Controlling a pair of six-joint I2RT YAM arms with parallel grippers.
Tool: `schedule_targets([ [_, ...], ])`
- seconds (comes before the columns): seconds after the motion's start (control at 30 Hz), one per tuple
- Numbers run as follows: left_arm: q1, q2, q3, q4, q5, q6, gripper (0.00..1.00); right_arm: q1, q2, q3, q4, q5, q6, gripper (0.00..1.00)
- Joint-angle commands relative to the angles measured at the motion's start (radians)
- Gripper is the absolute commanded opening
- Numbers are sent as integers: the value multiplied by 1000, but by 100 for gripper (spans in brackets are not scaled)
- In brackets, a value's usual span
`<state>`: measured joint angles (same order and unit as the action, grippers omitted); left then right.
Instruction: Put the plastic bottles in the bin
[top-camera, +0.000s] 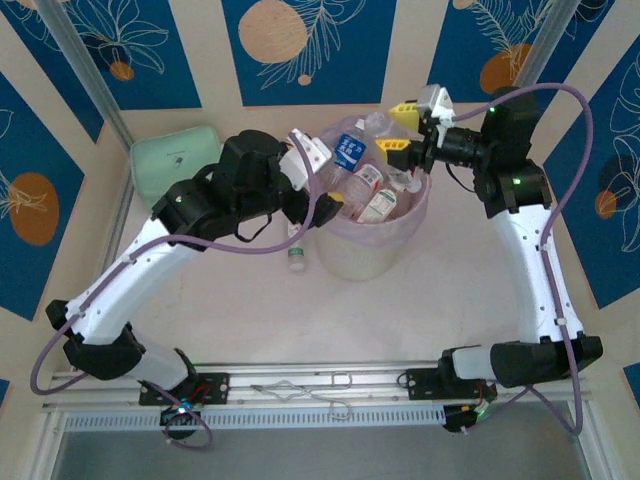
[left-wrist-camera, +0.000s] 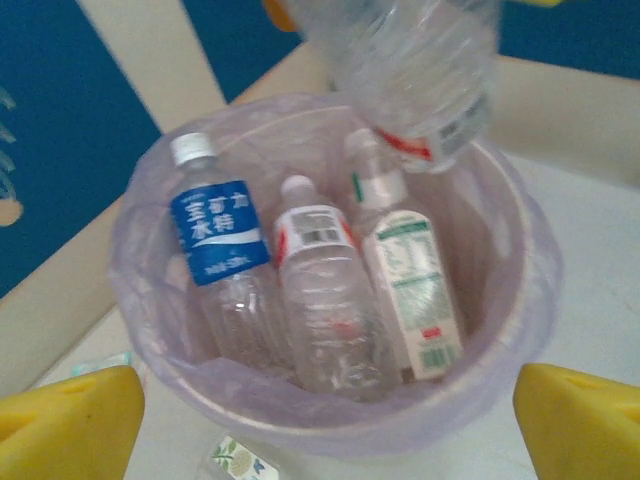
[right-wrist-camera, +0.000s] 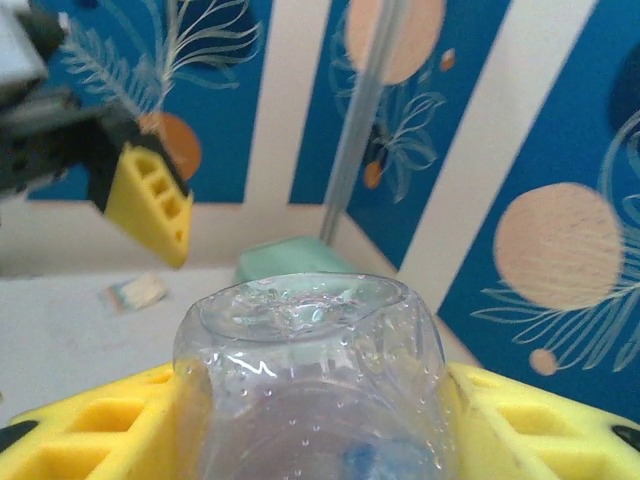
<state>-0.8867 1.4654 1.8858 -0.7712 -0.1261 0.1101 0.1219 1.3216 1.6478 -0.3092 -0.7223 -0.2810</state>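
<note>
Blue leaf-patterned walls frame the pale bench; the bin stands toward its far edge with plastic bottles inside. Above, the left pincer gapes empty; the right pincer clamps a clear bottle over the far rim. Released off-centre, it could bounce out.

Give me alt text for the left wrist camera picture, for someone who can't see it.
A white bin lined with a pink bag holds a blue-labelled bottle, a red-labelled bottle and a green-labelled bottle side by side. A clear bottle hangs above its rim, and the left gripper's yellow fingertips sit wide apart at the bottom corners.
</note>
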Motion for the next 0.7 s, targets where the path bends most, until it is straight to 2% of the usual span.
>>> schedule_targets([
  [0.0,17,53,-52,135,-134,-157,92,-5,-4,-59,308,153,273,50],
  [0.1,18,100,-60,173,-218,-207,92,-6,8,-83,422,198,391,50],
  [0.23,28,141,-78,196,-278,-246,92,8,25,-125,523,282,417,50],
  [0.43,49,152,-145,197,-254,-288,91,13,79,-214,717,344,396,50],
  [0.67,60,150,-169,153,-235,-292,90,16,152,-250,723,354,374,50],
])
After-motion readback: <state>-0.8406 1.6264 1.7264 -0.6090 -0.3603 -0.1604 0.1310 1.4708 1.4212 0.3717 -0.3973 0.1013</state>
